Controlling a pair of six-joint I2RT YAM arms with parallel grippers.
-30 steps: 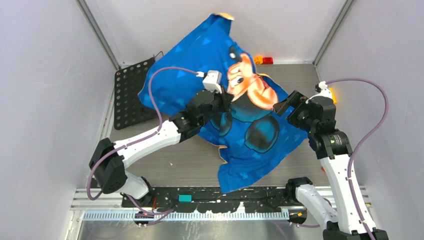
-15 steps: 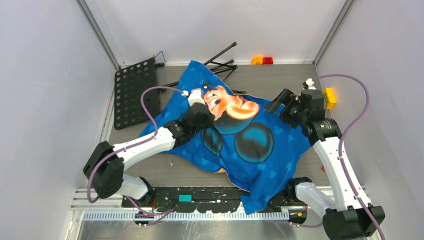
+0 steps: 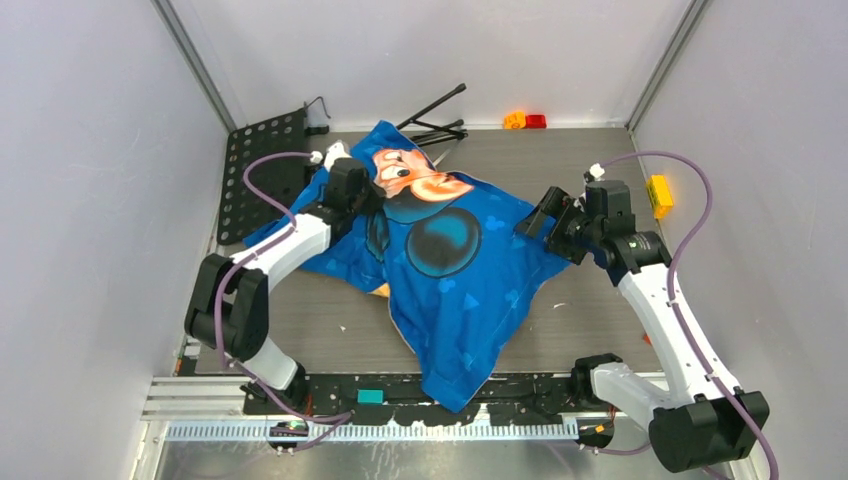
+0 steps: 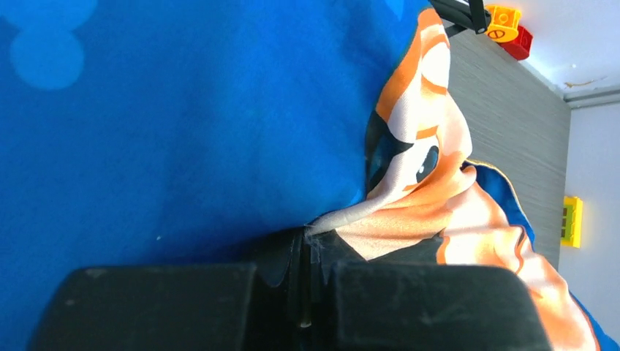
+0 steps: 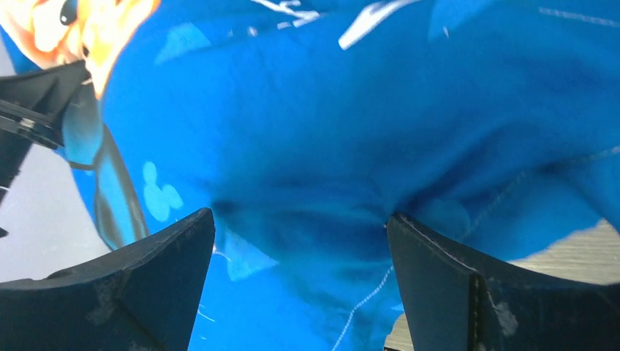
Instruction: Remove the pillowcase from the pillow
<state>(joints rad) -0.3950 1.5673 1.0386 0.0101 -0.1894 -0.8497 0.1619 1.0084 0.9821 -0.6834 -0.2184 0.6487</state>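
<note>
The blue pillowcase [image 3: 450, 290] with the cartoon mouse print hangs spread and rumpled over the table, one corner hanging over the near rail. A sliver of its orange-yellow reverse [image 3: 381, 291] peeks out at its left edge. My left gripper [image 3: 368, 192] is shut on a fold by the mouse's face; in the left wrist view the fabric [image 4: 409, 219] is pinched where the jaws meet [image 4: 313, 245]. My right gripper [image 3: 535, 220] stands open at the cloth's right edge, with blue fabric [image 5: 329, 131] bulging between its wide-set fingers [image 5: 300, 223]. The pillow is hidden or out of view.
A black perforated plate [image 3: 262, 175] lies at the back left, partly under the cloth. Black folded rods [image 3: 440, 112] lie behind the cloth. Orange and red bricks [image 3: 525, 121] sit against the back wall, a yellow brick [image 3: 659, 194] at the right. Walls close in on three sides.
The pillowcase, held high a second ago, has come down lower but is still held up off the table by my left gripper. My left gripper carried it down and leftward. The right gripper edged left, staying open.
</note>
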